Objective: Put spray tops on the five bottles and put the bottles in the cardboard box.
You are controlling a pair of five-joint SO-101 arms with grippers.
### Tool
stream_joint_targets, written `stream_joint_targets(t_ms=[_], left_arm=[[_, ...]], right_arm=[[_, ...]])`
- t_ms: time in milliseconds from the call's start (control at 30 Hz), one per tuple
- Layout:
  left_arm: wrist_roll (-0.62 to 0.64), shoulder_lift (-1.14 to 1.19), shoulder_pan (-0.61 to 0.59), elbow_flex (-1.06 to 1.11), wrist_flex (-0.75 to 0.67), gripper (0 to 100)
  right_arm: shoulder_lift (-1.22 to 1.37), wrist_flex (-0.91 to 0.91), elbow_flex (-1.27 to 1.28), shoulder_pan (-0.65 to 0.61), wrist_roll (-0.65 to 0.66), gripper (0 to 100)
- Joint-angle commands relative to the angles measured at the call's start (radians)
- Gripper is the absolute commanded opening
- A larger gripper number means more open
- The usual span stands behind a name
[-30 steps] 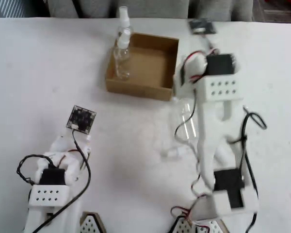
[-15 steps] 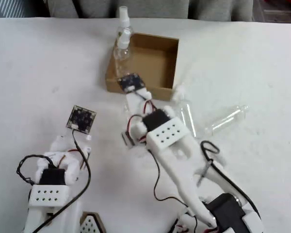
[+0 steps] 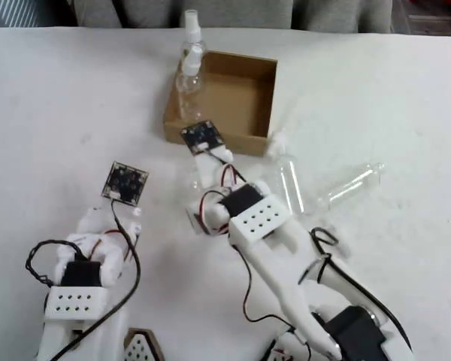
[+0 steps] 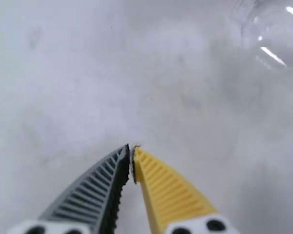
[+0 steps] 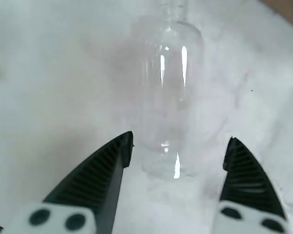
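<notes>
A clear bottle [image 5: 168, 97] lies on its side on the white table [image 5: 49, 73], just in front of the cardboard box [image 3: 233, 105]. Its neck points toward the box and its base sits between the black fingers [image 5: 102, 170] of your right gripper [image 5: 180, 139]. Those fingers are spread wide, one on either side of the base, and neither is seen touching it. From above, your right arm [image 3: 259, 218] angles up to the box's front wall, its wrist camera board [image 3: 203, 135] just against that wall.

Inside the box, a spray-topped bottle [image 3: 188, 86] stands upright against the left wall. A second spray-topped bottle [image 3: 190, 34] stands at the box's far-left corner; you cannot tell whether it is inside or just behind. Just off the box's near-right corner a third bottle [image 3: 289, 180] lies on the table with a white top [image 3: 276, 143] at its neck; whether the top is screwed on cannot be told. A fourth bottle [image 3: 349, 184] lies farther out on the same side of the box.

Well in front of the box and to its left, your left arm [image 3: 75, 293] is folded low. The grey and yellow fingers of your left gripper [image 4: 132, 148] are pressed together, holding nothing, above bare tabletop. The rounded edge of a clear bottle [image 4: 273, 39] shows beyond them.
</notes>
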Motion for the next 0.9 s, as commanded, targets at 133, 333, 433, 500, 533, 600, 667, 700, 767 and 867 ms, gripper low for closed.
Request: stream_joint_targets(t_ms=[133, 333, 433, 500, 533, 600, 667, 700, 767, 867], left_arm=[[0.295, -0.021, -0.004, -0.055, -0.038, 2], [0.445, -0.021, 0.113, -0.061, -0.087, 2], [0.542, -0.021, 0.225, -0.063, -0.089, 2], [0.606, -0.021, 0.282, -0.083, -0.086, 2], [0.632, -0.021, 0.300, -0.100, -0.081, 3], [0.674, -0.015, 0.317, -0.138, -0.080, 4], [0.718, -0.013, 0.318, -0.196, -0.035, 9], [0.735, -0.012, 0.320, -0.235, 0.003, 11], [0.766, -0.004, 0.329, -0.310, 0.078, 15], [0.798, 0.053, 0.366, -0.422, 0.164, 15]], right_arm=[[-0.122, 0.188, -0.100, 0.157, 0.003, 25.4], [-0.166, 0.206, -0.063, 0.412, 0.003, 10.9], [-0.166, 0.154, -0.021, 0.438, 0.003, 4.4], [-0.166, 0.116, 0.006, 0.438, 0.003, 5.0], [-0.166, 0.104, 0.015, 0.438, 0.003, 5.4], [-0.166, 0.090, 0.025, 0.438, 0.003, 5.8], [-0.166, 0.088, 0.026, 0.438, 0.003, 6.0], [-0.166, 0.088, 0.026, 0.438, 0.003, 6.0], [-0.166, 0.088, 0.026, 0.438, 0.003, 6.0], [-0.166, 0.079, 0.028, 0.440, 0.003, 6.0]])
